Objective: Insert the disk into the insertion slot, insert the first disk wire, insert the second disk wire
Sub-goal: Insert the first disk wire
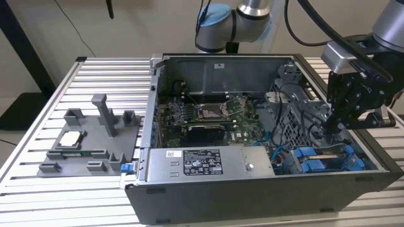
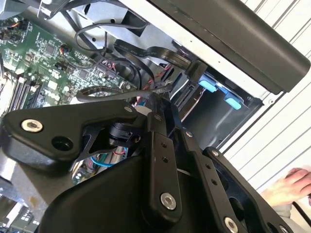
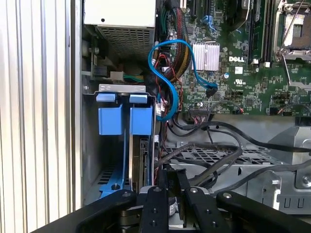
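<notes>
The disk (image 1: 319, 160) sits on edge in the insertion slot (image 3: 90, 145), the drive bay at the near corner of the open computer case on the exterior view's right. Its blue carrier tabs (image 3: 141, 121) stick out of the bay. My black gripper (image 1: 329, 126) reaches down into the case just behind that bay. In both wrist views its fingers (image 3: 160, 182) stand close together, with the end of a black disk wire (image 2: 116, 92) pinched at the gripper's tips (image 2: 156, 97). A blue disk wire (image 3: 165, 82) loops loose from the motherboard towards the bay.
A grey labelled power-supply box (image 1: 202, 163) lies along the case's near wall, and the green motherboard (image 1: 208, 111) lies beyond it. On the exterior view's left, a grey fixture (image 1: 94, 142) holds small parts on the slatted table. A person's hand (image 2: 291, 184) rests outside the case.
</notes>
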Motion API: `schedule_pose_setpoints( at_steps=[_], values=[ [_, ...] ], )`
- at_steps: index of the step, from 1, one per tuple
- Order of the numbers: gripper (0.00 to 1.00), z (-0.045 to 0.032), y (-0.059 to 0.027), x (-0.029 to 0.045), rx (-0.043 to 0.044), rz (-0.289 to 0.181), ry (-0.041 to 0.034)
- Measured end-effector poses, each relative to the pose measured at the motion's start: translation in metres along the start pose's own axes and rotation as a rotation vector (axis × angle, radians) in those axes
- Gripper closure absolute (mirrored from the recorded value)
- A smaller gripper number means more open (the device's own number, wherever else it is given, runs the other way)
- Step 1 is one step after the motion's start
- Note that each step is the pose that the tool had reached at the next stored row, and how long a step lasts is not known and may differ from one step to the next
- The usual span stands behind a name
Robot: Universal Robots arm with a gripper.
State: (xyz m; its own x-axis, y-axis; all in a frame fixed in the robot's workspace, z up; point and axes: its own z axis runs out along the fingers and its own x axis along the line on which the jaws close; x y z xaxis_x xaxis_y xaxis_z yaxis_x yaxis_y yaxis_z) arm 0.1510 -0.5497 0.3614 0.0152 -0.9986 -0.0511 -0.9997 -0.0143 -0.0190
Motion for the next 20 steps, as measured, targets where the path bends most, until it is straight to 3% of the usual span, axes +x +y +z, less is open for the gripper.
schedule_pose_setpoints(
  at_steps=[10, 17, 20],
  values=[
    [0.81, 0.0012, -0.0016, 0.0003, -0.0031, 0.000, -0.0004],
    [0.81, 0.0041, -0.0083, 0.0068, -0.0251, 0.001, 0.0000],
    [0.81, 0.0046, -0.0120, 0.0111, -0.0397, 0.002, 0.0014]
  ],
)
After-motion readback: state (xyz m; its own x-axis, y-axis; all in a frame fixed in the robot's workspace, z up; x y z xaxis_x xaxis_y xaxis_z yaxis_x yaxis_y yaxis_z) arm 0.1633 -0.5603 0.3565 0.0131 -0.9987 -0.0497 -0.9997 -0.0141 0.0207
